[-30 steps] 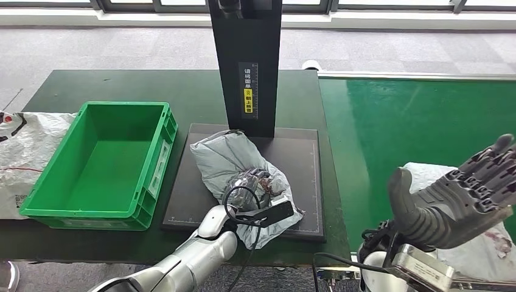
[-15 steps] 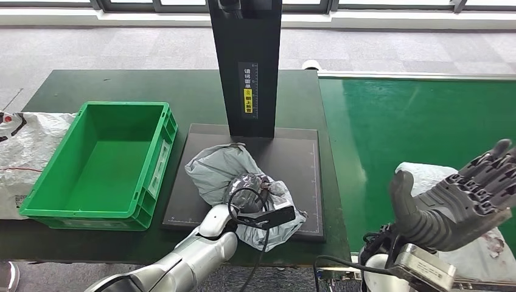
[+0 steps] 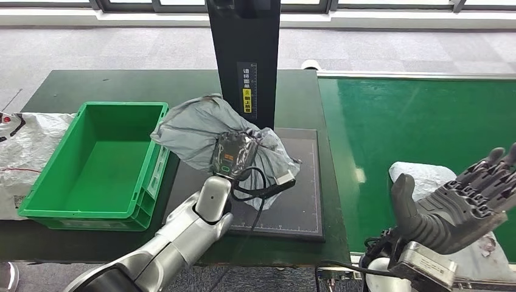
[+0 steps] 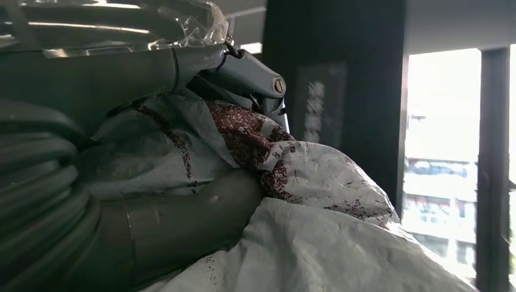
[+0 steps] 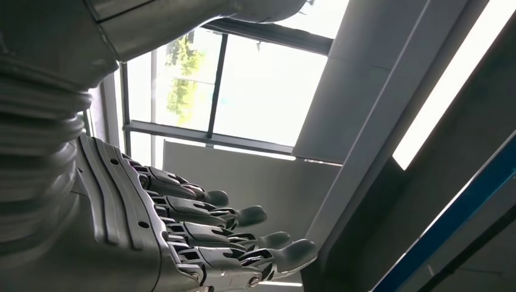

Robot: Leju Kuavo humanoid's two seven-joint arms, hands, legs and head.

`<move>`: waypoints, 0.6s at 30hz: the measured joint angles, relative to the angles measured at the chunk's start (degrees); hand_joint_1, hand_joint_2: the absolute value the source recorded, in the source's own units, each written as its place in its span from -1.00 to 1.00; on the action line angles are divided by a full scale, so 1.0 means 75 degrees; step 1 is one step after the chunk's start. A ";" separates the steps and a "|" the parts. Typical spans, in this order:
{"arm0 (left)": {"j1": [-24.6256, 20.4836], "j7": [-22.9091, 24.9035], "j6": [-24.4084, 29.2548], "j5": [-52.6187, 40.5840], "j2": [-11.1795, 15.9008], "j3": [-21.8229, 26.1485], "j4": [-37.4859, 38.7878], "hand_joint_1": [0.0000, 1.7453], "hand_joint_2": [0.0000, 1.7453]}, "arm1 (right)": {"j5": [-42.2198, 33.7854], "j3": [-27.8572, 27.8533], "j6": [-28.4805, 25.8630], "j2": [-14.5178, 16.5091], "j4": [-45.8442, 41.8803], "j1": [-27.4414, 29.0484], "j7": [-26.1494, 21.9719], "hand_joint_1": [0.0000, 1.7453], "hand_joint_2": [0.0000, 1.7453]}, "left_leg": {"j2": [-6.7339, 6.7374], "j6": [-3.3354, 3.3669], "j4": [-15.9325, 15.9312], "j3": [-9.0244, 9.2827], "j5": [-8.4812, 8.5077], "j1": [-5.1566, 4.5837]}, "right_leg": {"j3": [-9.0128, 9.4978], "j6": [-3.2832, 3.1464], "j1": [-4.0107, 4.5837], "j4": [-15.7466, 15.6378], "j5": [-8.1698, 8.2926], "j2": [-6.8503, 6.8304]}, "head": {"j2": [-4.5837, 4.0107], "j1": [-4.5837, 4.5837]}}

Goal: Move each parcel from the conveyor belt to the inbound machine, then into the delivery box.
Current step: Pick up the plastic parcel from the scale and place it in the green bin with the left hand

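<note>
My left hand (image 3: 234,155) grips a crumpled grey plastic parcel (image 3: 195,131) and holds it in the air above the left edge of the black scanner plate (image 3: 292,201). In the left wrist view the thumb (image 4: 182,225) presses into the grey parcel (image 4: 304,243), which has dark red print. The green delivery box (image 3: 91,161) stands empty just left of the parcel. My right hand (image 3: 462,204) is open with spread fingers, raised over the green conveyor belt (image 3: 414,121). A white parcel (image 3: 426,176) lies on the belt behind that hand.
The black post (image 3: 246,61) of the inbound machine rises behind the plate. A white sack (image 3: 27,152) lies at the table's left end. Beyond the dark green table (image 3: 140,85) is grey floor.
My left hand has lifted the grey parcel off the scanner plate and carried it up and left toward the green box. The right hand sank slightly.
</note>
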 joint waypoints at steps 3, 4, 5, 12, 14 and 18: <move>-0.0100 0.0042 0.0000 -0.0024 0.0290 0.0058 -0.0663 1.00 1.00 | -0.0042 -0.0092 0.0000 0.0000 0.0000 0.0056 0.0004 -1.00 1.00 | -0.0009 -0.0002 0.0000 -0.0002 0.0003 0.0001 | 0.0002 -0.0001 0.0003 0.0002 -0.0001 -0.0008 | 0.0000 0.0000; -0.0092 0.0084 0.0000 -0.0034 0.0385 0.0065 -0.0931 1.00 1.00 | -0.0067 -0.0142 0.0000 0.0000 0.0000 0.0071 0.0004 -1.00 1.00 | -0.0012 -0.0003 0.0000 -0.0003 0.0004 0.0002 | 0.0002 -0.0001 0.0003 0.0003 -0.0001 -0.0010 | 0.0000 0.0000; -0.0078 0.0141 0.0000 -0.0044 0.0479 0.0066 -0.1205 1.00 1.00 | -0.0094 -0.0196 0.0000 0.0000 -0.0001 0.0089 0.0004 -1.00 1.00 | -0.0012 -0.0003 0.0000 -0.0004 0.0005 0.0003 | 0.0001 -0.0002 0.0003 0.0003 -0.0002 -0.0010 | 0.0000 0.0000; -0.0054 0.0544 -0.0001 -0.0060 0.1074 0.0085 -0.2563 1.00 1.00 | -0.0183 -0.0455 0.0000 0.0003 -0.0003 0.0218 0.0006 -1.00 1.00 | -0.0012 -0.0003 0.0000 -0.0008 0.0003 0.0001 | 0.0001 -0.0001 0.0000 0.0003 -0.0002 -0.0009 | 0.0000 0.0000; -0.0024 0.0584 -0.0001 -0.0060 0.1210 0.0203 -0.2777 1.00 1.00 | -0.0203 -0.0483 0.0000 0.0003 -0.0003 0.0227 0.0005 -1.00 1.00 | -0.0011 -0.0003 0.0000 -0.0006 0.0004 0.0001 | 0.0001 -0.0001 0.0000 0.0003 -0.0002 -0.0007 | 0.0000 0.0000; 0.0083 0.0459 -0.0001 -0.0059 0.1397 0.0631 -0.3104 1.00 1.00 | -0.0239 -0.0509 0.0000 0.0003 -0.0003 0.0236 0.0003 -1.00 1.00 | -0.0010 -0.0004 0.0000 -0.0005 0.0005 0.0002 | 0.0002 -0.0001 0.0001 0.0003 -0.0002 -0.0006 | 0.0000 0.0000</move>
